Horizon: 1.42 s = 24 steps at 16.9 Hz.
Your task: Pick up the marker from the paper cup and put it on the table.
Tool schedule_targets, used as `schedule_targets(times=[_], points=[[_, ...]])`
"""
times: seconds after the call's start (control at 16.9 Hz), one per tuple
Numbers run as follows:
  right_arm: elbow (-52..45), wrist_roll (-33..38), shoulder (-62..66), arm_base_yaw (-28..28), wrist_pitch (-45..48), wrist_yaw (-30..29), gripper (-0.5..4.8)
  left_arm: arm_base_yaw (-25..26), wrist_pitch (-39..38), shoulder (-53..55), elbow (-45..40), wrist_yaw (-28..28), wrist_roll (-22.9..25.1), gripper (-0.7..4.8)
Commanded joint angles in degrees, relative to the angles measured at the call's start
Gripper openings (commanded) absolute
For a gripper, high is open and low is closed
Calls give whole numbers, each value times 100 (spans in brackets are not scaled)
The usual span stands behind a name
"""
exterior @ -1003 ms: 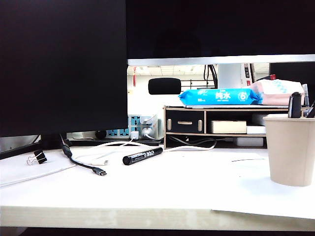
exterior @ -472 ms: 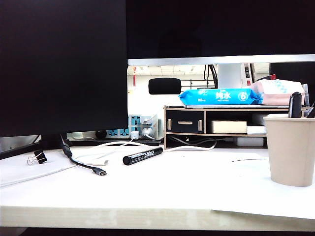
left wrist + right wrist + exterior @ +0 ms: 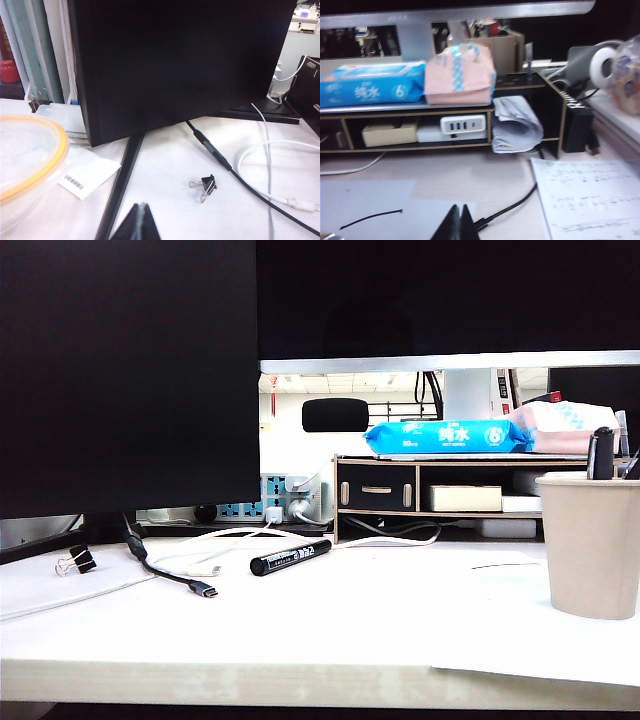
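Already the slim black marker with the white label band [image 3: 290,558] lies flat on the white table [image 3: 380,625], well apart from the beige paper cup [image 3: 590,545]. Both grippers, left [image 3: 138,220] and right [image 3: 458,220], are clenched empty, each seen only from its own wrist. Being round, the marker could roll toward the black USB cable [image 3: 165,570] if jolted.

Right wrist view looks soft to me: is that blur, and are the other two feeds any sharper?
Right wrist view: yes, blurred throughout, the printed sheet unreadable, the shut right claw a dark wedge. Left wrist view: crisper, the binder clip distinct, the left claw shut. Exterior view: sharp on the marker and paper cup; the monitor is featureless black.
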Motion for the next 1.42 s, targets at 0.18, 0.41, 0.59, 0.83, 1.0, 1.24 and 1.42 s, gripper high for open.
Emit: schedule_targets(times=[0.18, 0.41, 0.59, 0.83, 1.0, 1.24, 1.42], points=[[-39, 37, -4, 11, -223, 348, -6, 0, 37, 0, 7, 17, 0, -5], [-39, 37, -4, 20, -275, 323, -6, 0, 37, 0, 7, 17, 0, -5], [-39, 35, -4, 365, -278, 306, -6, 0, 37, 0, 7, 17, 0, -5], [-39, 9, -4, 870, -275, 310, -6, -2, 37, 0, 7, 20, 0, -5], [-39, 9, -4, 935, -275, 343, -6, -2, 37, 0, 7, 20, 0, -5], [-39, -74, -4, 935, -280, 348, -6, -2, 37, 0, 7, 20, 0, -5], [-39, -72, -4, 938, -275, 345, -6, -2, 37, -2, 7, 17, 0, -5]])
